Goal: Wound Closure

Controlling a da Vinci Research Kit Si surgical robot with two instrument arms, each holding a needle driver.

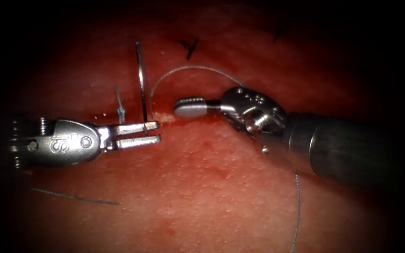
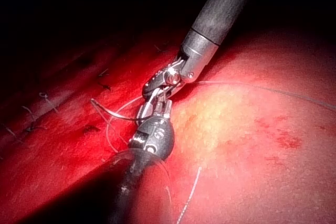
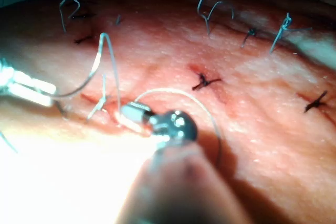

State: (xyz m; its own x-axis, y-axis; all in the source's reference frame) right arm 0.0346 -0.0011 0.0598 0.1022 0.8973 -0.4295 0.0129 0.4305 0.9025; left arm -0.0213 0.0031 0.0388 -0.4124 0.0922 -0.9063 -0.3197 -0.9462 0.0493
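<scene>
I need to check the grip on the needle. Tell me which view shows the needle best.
The endoscope view: the needle stands upright as a thin, nearly straight line, one end held in the left tool. The right wrist view shows the needle arching from those jaws, partly washed out. In the left wrist view it is a thin curve half hidden behind the tools.

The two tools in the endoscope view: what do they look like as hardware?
The left tool has a bright silver clevis with pins, an engraved marking and two slim straight jaws. The right tool has a rounded silver wrist with small holes and a screw, a short ridged jaw, and a dark grey cylindrical shaft.
</scene>
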